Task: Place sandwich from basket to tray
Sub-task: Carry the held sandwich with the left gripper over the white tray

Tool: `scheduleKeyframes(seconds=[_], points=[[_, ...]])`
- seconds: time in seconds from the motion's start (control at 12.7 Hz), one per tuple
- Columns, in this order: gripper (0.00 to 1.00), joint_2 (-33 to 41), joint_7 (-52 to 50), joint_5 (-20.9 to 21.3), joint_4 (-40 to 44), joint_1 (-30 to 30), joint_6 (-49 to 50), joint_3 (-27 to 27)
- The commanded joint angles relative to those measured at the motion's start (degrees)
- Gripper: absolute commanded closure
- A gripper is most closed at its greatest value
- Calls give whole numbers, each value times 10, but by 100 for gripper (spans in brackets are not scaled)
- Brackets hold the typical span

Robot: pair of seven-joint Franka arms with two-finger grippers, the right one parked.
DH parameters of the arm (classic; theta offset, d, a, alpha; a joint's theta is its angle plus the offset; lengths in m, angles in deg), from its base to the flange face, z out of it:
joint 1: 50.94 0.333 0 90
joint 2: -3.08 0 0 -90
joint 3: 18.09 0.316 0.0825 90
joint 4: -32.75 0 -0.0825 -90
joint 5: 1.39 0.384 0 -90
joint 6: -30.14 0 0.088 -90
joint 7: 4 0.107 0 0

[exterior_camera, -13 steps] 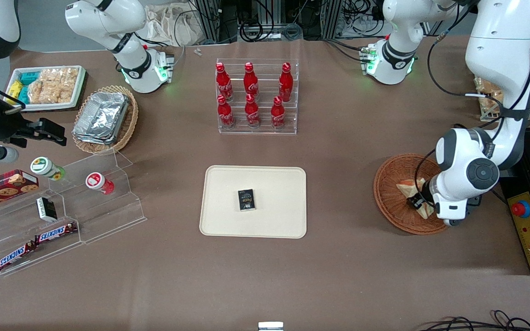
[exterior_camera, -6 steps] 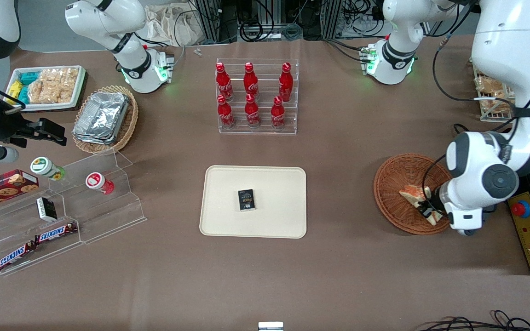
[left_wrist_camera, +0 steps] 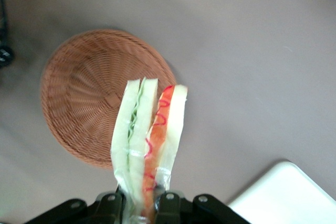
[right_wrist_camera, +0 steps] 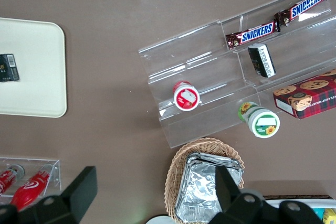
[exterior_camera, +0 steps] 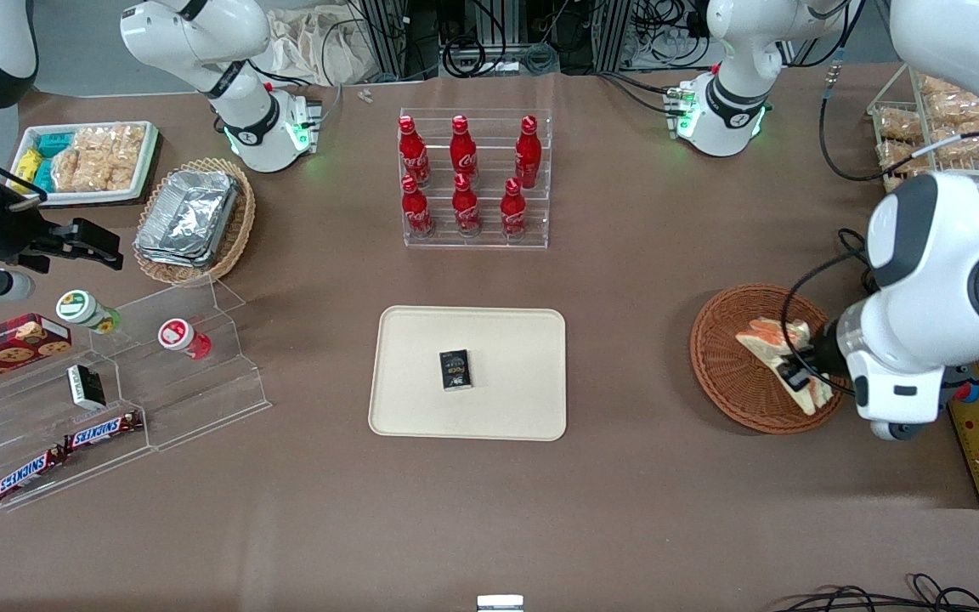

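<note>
Sandwich hanging above the basket

The gripper [exterior_camera: 798, 371] is gripping the sandwich [exterior_camera: 783, 357] above the basket [exterior_camera: 732, 374]; the tray [exterior_camera: 421, 399] is lying well apart, toward the parked arm's end.

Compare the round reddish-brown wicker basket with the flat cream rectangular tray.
The round reddish-brown wicker basket is woven and bowl-shaped; the flat cream rectangular tray is smooth with a low rim. The tray carries a small dark packet; above the basket, the gripper holds the triangular white-bread sandwich lifted. Both sit on the brown table.
</note>
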Motion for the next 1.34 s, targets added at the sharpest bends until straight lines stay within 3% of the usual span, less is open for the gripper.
scheduleKeyframes(seconds=[0.0,0.39,0.55,1.02,1.18,1.26], points=[[100,-66,3,24,81,-41,17,-48],[100,-194,88,48,108,-174,-107,-44],[100,-235,92,76,108,-201,-145,-44],[99,-295,107,77,108,-238,-189,-43],[87,-302,107,77,104,-241,-189,-44],[68,-307,107,77,103,-241,-187,-44]])
